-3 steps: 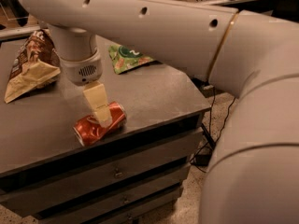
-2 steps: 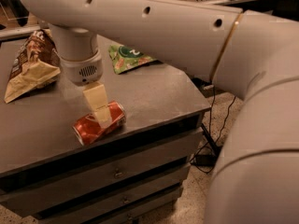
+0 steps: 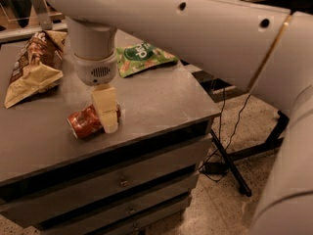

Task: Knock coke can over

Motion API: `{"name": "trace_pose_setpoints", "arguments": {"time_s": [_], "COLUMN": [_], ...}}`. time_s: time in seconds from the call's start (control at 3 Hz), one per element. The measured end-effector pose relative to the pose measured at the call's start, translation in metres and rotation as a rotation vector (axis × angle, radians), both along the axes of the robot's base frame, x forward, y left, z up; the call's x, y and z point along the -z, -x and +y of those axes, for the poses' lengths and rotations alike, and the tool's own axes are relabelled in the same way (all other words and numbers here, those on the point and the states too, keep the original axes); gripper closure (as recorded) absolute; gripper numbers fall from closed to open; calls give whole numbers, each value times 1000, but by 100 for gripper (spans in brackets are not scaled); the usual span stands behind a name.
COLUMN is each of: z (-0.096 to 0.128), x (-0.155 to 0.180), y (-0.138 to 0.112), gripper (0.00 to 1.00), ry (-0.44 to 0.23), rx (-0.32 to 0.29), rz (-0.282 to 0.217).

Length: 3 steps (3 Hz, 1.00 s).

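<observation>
Where the tool (image 3: 107,117) hangs below its round wrist housing (image 3: 93,58), you see its pale cream end reaching down to the worktop (image 3: 161,99) and crossing in front of the coke can (image 3: 82,124). You cannot tell from this view whether the tool is wide, narrow or holding anything; only its near face shows, and that face covers the right part of the can. Whether it touches the can is also unclear.

The coke can lies on its side, red with white lettering, in the front left part of the worktop. Its long axis runs roughly left to right, and its left end points toward the front edge. It is already down, not upright.

Further back on the left, you find a brown and tan snack bag (image 3: 32,67) lying flat, well apart from the can. Behind the tool and to the right, a green snack bag (image 3: 144,57) lies near the rear edge, also clear of the can.

The worktop is the dark grey top of a low cabinet with drawers (image 3: 122,182) stacked on its front. The robot's thick, pale arm (image 3: 205,31) sweeps across the top of the view and down the right side. On the speckled floor (image 3: 230,207) to the right, a black cable (image 3: 224,126) hangs beside a slanted black leg (image 3: 230,168).
</observation>
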State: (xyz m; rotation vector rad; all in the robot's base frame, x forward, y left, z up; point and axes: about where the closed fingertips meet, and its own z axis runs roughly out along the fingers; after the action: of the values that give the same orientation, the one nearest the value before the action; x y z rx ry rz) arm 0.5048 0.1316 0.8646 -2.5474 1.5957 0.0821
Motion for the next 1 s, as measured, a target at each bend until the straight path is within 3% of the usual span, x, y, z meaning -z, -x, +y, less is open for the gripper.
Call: {"name": "trace_pose_setpoints", "arguments": {"time_s": [0.33,1.0], "z": [-18,-75], "x": [-6,-23], "y": [-5,-21], "gripper": [0,0], "ry": [-155,-557], "rx": [87,306], "rz": [36,81]}}
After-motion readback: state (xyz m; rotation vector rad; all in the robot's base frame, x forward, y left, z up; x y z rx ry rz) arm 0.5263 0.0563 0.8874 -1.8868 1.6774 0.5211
